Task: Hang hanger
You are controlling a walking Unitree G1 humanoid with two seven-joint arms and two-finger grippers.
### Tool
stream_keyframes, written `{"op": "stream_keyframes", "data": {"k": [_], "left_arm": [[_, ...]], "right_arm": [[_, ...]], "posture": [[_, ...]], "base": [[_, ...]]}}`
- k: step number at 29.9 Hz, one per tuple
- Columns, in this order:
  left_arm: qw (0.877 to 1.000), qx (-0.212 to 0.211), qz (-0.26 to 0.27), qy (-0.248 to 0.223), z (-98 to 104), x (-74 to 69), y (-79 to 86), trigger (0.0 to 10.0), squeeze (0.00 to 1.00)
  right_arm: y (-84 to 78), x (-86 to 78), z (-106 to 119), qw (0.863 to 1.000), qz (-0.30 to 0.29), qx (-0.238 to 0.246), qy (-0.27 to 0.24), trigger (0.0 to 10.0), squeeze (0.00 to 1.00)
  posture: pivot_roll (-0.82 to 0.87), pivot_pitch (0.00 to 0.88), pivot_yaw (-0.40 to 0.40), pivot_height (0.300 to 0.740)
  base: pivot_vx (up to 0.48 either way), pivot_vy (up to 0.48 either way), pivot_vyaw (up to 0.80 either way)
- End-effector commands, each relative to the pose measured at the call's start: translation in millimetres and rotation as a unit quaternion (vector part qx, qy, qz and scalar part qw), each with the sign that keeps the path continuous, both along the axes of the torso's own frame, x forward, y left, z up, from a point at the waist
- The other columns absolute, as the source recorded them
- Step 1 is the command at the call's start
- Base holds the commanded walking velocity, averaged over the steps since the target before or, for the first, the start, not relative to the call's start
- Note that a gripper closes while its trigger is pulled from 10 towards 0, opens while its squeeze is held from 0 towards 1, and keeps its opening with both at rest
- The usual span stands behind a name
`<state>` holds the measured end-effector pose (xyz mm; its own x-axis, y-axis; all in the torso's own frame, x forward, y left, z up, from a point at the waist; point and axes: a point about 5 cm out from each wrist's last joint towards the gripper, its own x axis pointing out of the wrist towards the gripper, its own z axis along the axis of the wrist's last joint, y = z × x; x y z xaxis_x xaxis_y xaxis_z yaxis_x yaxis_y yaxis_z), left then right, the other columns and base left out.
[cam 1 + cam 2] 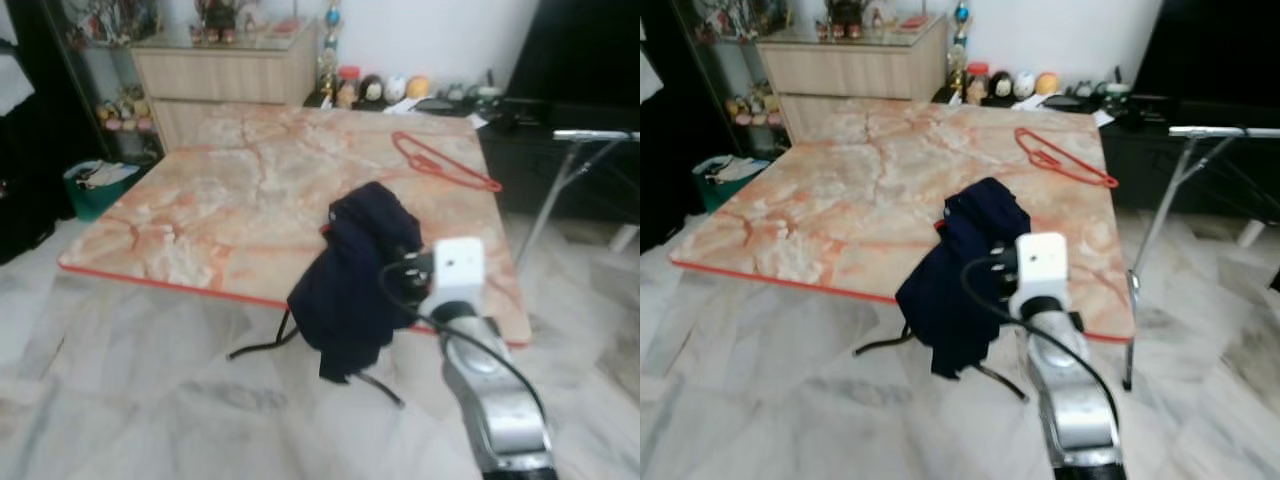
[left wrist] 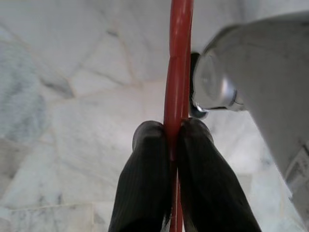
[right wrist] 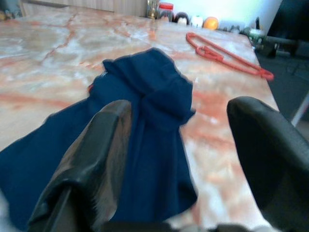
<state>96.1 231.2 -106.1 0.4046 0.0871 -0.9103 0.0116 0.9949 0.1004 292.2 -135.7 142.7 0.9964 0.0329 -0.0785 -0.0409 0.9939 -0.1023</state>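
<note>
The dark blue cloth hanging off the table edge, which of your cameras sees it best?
The right eye view shows most of the dark blue garment, draped over the near edge of the marble table and hanging toward the floor. The left eye view shows it too, partly behind the right arm. The right wrist view sees only its upper folds, between the open right gripper.

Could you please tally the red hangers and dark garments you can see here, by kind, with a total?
Red hangers: 2, one lying on the table, one clamped in the left end effector
Navy garments: 1, draped over the table edge, before the open right end effector
Total: 3
</note>
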Motion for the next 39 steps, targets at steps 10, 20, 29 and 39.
{"op": "stream_keyframes", "data": {"k": [10, 20, 29, 39], "left_arm": [[1.0, 0.006, -0.006, 0.0, 1.2, 0.3, 4.6, 10.0, 0.0], [1.0, 0.009, 0.003, -0.011, 2.5, 3.9, 5.7, 10.0, 0.0], [1.0, 0.012, -0.011, -0.015, 3.7, 9.6, 4.6, 10.0, 0.0], [1.0, 0.013, -0.016, -0.018, 4.1, 10.6, 4.4, 10.0, 0.0]], "right_arm": [[6.5, 0.8, 3.9, 1.0, 0.011, 0.007, -0.007, 10.0, 0.0], [7.2, 1.0, 2.9, 1.0, 0.012, 0.007, -0.004, 10.0, 0.0], [7.2, 2.0, 2.5, 1.0, 0.008, 0.009, -0.002, 10.0, 0.0], [9.5, 3.1, 2.8, 1.0, 0.011, 0.007, 0.0, 10.0, 0.0]], "posture": [[-0.02, 0.0, -0.038, 0.74], [-0.02, 0.0, -0.038, 0.74], [-0.02, 0.0, -0.04, 0.74], [-0.02, 0.0, -0.042, 0.74]], "base": [[-0.128, 0.0, 0.0], [0.0, 0.0, 0.0], [0.0, 0.0, 0.0], [0.0, -0.171, -0.34]]}}
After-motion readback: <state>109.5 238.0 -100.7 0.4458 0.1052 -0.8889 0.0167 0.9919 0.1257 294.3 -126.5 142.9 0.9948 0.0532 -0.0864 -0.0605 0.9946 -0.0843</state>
